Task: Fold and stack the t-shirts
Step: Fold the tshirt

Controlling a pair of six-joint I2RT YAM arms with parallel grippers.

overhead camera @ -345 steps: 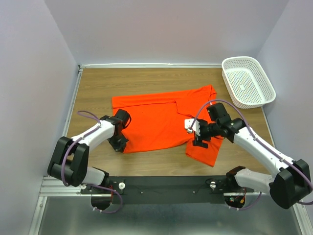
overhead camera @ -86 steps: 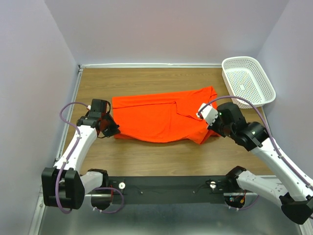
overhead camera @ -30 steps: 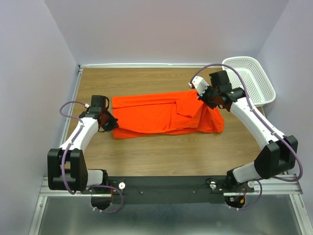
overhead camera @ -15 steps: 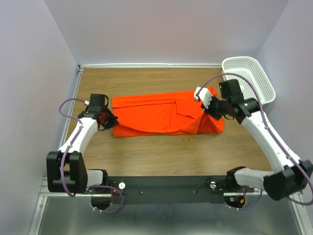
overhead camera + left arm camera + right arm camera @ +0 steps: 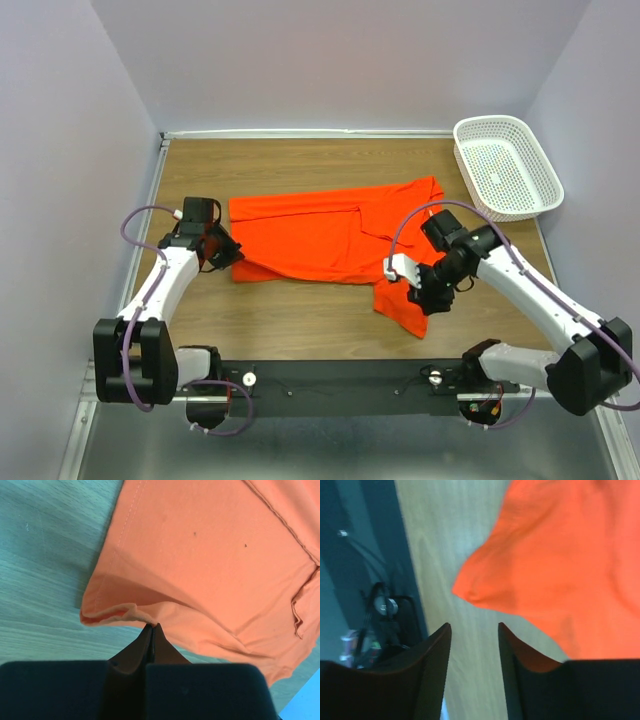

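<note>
The t-shirt point(image 5: 320, 235) is lying spread across the middle of the wooden table point(image 5: 300, 165). It is plain orange-red cloth with stitched hems, and one flap is trailing toward the near edge on the right. The left gripper point(image 5: 151, 628) is pinching the shirt's left hem, its fingers clenched tight on the fold. The right gripper point(image 5: 474, 626) is hovering over that trailing flap with its fingers spread apart, seemingly gripping nothing, though the wrist view is blurred. A white perforated basket point(image 5: 505, 165) is sitting at the far right corner. Pale lavender walls point(image 5: 340, 60) are enclosing the table, and a black rail point(image 5: 340, 375) is running along its near edge.
</note>
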